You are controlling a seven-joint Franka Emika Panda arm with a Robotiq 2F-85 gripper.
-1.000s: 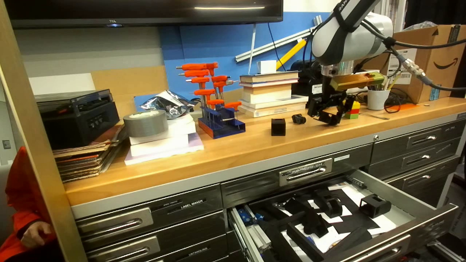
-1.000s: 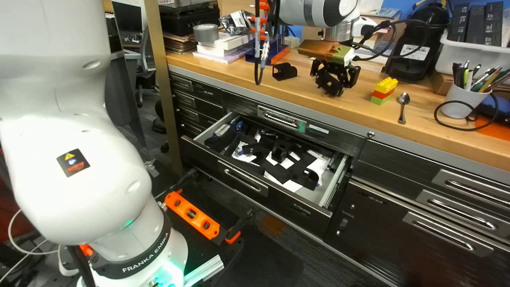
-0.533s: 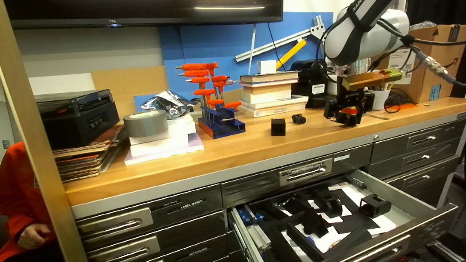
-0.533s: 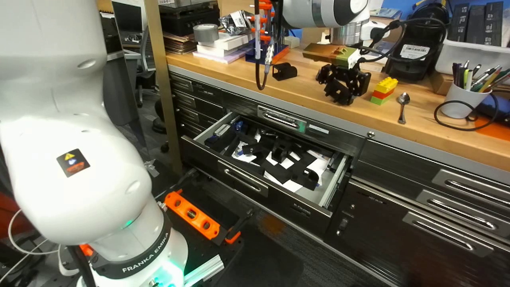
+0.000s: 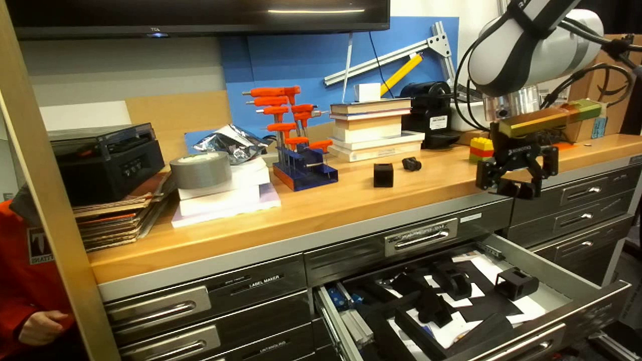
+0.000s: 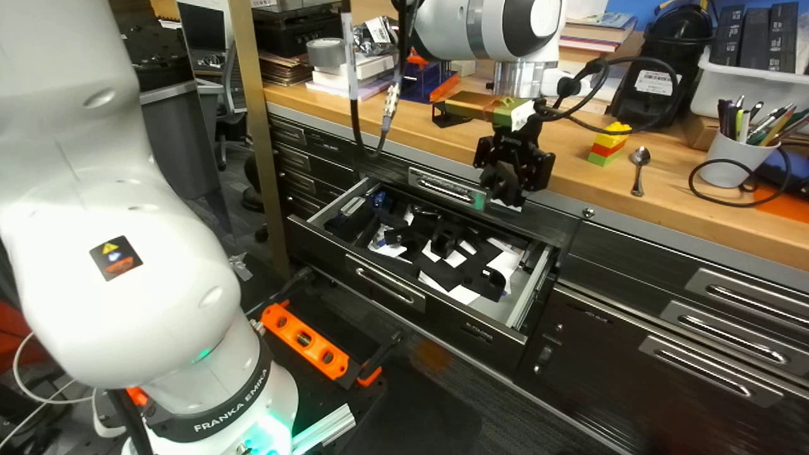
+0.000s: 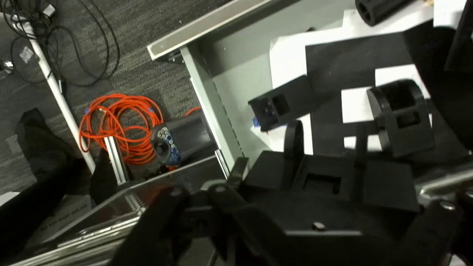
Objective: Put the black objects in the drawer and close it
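Robotiq gripper [image 5: 519, 187] suspended above the wide metal drawer [image 6: 436, 316], toward the drawer's right end in both exterior views. The fingers are closed on a blocky black piece [image 7: 329, 166] with a rectangular cut-out, seen most fully in the wrist view; this piece is higher than the drawer's rim and apart from it. The drawer stands pulled out, lined with a black sheet [image 7: 340, 61] that is interrupted by white areas. On this lining rest further pieces, among them a black block [image 7: 293, 99] with a small rectangular recess, near the drawer's right end wall, and a curved black bracket [image 7: 391, 120], farther from that wall. Directly above the drawer runs a second, closed drawer front [image 5: 371, 253] with its own handle. A black cube [image 5: 383, 175] rests on the wooden worktop [image 5: 321, 206], above and behind the drawer, with a small black fitting [image 5: 412, 164] near it. Also behind the drawer, on the same worktop, are orange T-handle hex keys [image 5: 275, 93] in a blue stand [image 5: 311, 173] and a stack of books [image 5: 368, 135]. To the left of the drawer, a roll of duct tape [image 5: 200, 170] lies on several white volumes [image 5: 220, 203]. To the right of the drawer, in an exterior view, appear a toy-brick stack [image 6: 608, 145], a spoon [image 6: 638, 170] and a white pen cup [image 6: 736, 158].
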